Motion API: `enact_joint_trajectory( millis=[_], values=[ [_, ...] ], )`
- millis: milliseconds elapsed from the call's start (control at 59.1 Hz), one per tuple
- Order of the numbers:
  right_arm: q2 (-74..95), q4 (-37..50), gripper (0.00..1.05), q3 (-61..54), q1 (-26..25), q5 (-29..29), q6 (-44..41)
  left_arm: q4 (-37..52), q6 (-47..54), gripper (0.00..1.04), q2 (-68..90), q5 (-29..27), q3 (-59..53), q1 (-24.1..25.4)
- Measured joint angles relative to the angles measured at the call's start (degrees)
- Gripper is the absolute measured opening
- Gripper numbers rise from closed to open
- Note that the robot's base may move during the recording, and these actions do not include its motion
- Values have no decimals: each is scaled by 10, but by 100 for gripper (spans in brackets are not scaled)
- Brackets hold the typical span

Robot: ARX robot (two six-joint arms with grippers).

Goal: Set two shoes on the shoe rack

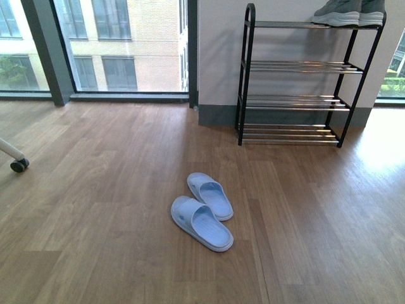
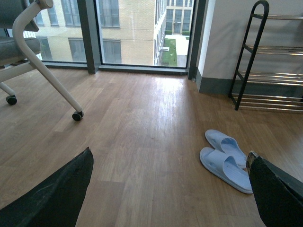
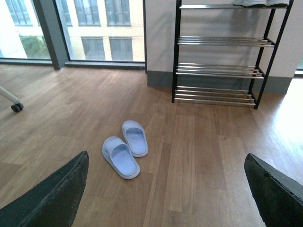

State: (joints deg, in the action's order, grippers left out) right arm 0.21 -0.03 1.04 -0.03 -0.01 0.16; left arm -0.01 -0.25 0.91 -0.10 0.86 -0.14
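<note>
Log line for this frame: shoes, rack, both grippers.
sneakers: rack top shelf | slides: floor, side by side | left gripper: open, empty | right gripper: open, empty

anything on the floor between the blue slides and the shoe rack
Nothing visible. Only bare wood floor lies between the pale blue slide sandals and the shoe rack. Its three lower shelves are empty; grey sneakers sit at the right end of the top tier.

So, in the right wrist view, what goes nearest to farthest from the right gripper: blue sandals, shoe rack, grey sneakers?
1. Blue sandals, on the floor ahead of the right gripper.
2. Shoe rack, against the wall.
3. Grey sneakers, on top of it.
</note>
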Motion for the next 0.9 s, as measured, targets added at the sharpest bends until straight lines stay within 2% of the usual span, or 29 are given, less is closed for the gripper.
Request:
enact_joint_trajectory(
  millis=[896],
  values=[
    [0,0,95,0,0,2,0,0,0,95,0,1,0,0]
  ],
)
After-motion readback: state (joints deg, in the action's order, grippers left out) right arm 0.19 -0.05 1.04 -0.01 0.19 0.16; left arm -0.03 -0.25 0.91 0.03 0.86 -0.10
